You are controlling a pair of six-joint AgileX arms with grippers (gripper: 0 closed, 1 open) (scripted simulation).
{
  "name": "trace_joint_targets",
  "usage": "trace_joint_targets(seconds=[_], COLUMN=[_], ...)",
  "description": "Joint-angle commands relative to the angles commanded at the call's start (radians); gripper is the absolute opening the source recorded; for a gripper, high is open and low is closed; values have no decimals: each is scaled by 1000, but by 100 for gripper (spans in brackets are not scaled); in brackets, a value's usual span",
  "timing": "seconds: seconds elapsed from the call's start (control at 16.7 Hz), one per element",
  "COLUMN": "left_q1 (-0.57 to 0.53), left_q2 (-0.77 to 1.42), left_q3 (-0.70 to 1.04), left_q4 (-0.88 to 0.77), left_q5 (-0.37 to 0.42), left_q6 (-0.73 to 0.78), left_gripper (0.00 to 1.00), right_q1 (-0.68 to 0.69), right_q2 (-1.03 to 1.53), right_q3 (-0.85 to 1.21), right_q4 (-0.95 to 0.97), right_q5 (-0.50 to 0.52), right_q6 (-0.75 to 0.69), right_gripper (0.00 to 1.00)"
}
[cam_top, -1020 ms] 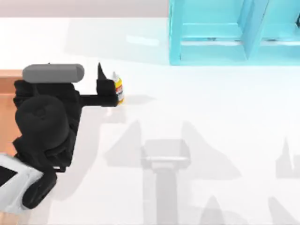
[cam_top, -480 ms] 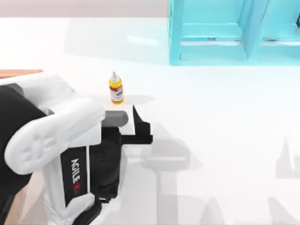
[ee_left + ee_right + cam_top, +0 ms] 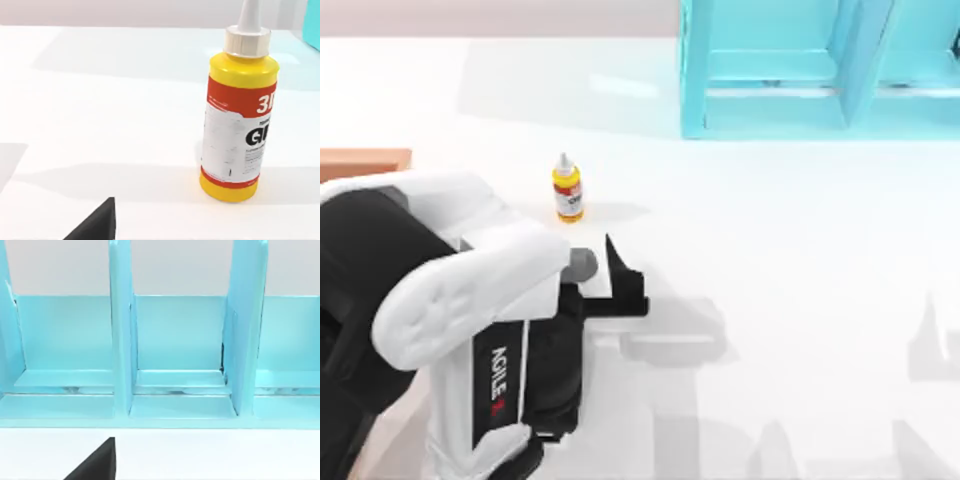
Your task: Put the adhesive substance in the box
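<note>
While the white table [image 3: 800, 260] carries everything, the turquoise shelf unit [image 3: 820, 70] stands at its far edge, well beyond and to the right of the glue bottle [image 3: 567, 188]. The box [image 3: 360, 162], an orange-brown tray, shows as a corner well left of the bottle, largely covered by the left arm [image 3: 450, 320]. The left gripper [image 3: 620, 275] sits just near-side of the bottle, apart from it and holding nothing; whether its fingers are spread cannot be told. The bottle stands upright on the table, outside the box, nozzle up
</note>
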Motion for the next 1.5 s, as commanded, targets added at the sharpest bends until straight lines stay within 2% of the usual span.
trace_joint_targets(seconds=[0.18, 0.72, 1.02, 1.5], left_q1=[18, 168, 174, 174], left_q2=[9, 94, 98, 98], left_q3=[37, 344, 356, 356], left_q4=[-24, -233, -242, -242], left_q5=[19, 170, 177, 177], left_q6=[2, 23, 24, 24], left_gripper=[100, 100, 100, 40], right_q1=[0, 0, 0, 0], right_q2=[0, 0, 0, 0], right_q3=[0, 0, 0, 0], right_q4=[0, 0, 0, 0], right_q5=[0, 0, 0, 0], right_q6=[0, 0, 0, 0], right_gripper=[100, 100, 100, 100])
